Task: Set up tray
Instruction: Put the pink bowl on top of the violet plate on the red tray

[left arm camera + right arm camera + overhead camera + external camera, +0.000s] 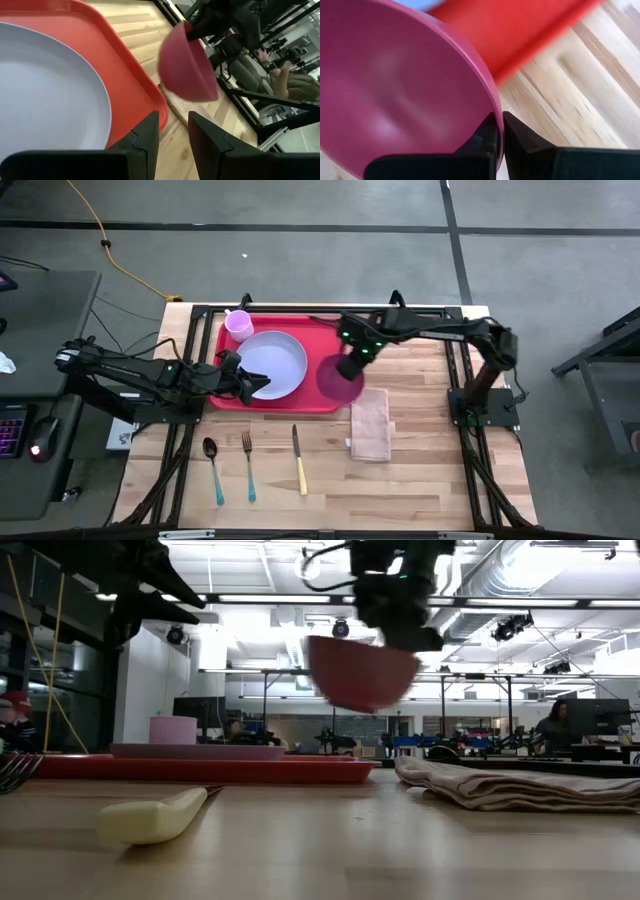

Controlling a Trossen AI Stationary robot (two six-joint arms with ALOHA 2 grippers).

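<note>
1. The right pincer point(352, 362), clamped on the magenta bowl's point(340, 377) rim, held it above the table.
2. The tray point(325, 340) lay just left of it, long axis across the table.
3. The left pincer point(245, 385), fingers apart and empty, hovered at the plate point(272, 362).

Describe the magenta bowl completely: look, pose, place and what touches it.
The bowl is round, deep and magenta, smooth like plastic, and looks empty. The right pincer is shut on its rim, holding it in the air, tilted, above the red tray's right edge and the bare wood beside it, near the folded cloth. Nothing else touches it.
</note>
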